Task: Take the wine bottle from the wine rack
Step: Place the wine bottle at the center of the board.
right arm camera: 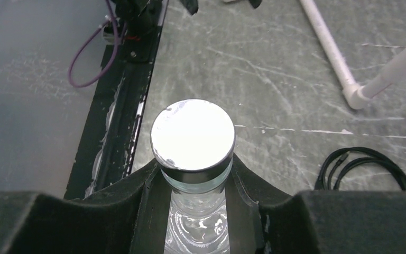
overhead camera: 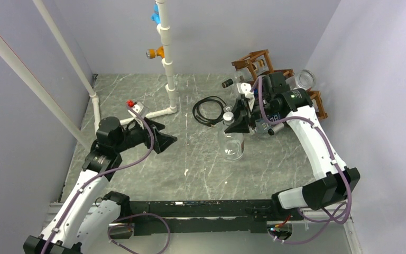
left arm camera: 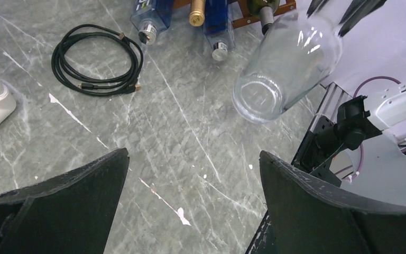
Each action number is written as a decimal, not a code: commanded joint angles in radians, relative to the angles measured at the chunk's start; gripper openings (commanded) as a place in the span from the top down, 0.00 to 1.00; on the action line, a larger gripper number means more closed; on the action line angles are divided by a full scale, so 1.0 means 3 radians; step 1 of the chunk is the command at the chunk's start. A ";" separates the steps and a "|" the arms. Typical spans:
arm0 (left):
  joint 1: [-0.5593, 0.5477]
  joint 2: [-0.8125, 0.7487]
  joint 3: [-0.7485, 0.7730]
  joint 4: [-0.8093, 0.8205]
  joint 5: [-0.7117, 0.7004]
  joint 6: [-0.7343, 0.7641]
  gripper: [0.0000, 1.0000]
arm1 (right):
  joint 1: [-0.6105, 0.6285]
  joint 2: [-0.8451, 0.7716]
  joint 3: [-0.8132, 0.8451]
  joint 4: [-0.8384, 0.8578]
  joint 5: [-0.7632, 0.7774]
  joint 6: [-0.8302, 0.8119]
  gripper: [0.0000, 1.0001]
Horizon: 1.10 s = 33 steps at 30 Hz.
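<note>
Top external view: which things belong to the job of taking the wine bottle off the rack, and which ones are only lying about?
Belong to the job:
- clear wine bottle, gripped at its neck by the right claw
- wine rack behind it

Only lying about:
- black cable coil
- white pipe frame
- left claw, open and holding nothing
</note>
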 commanded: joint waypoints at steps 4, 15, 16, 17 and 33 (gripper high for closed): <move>-0.0139 -0.0183 -0.0117 0.0287 -0.0311 -0.0080 0.01 | 0.0109 -0.0220 -0.0252 -0.0047 -0.0247 -0.0795 1.00; -0.0235 -0.0273 -0.0274 0.0608 -0.0346 -0.0203 0.01 | 0.0132 -0.0275 -0.0729 0.0073 -0.0303 -0.1112 1.00; -0.0247 -0.0269 -0.0281 0.0628 -0.0344 -0.0218 0.01 | 0.0139 -0.0276 -0.0775 0.0112 -0.0303 -0.1121 1.00; -0.0260 -0.0264 -0.0290 0.0652 -0.0343 -0.0231 0.01 | 0.0146 -0.0278 -0.0819 0.0167 -0.0303 -0.1129 1.00; -0.0522 -0.0172 -0.0380 0.0853 -0.0470 -0.0292 0.01 | 0.0389 -0.0147 -0.1010 0.0826 -0.0074 -0.0794 1.00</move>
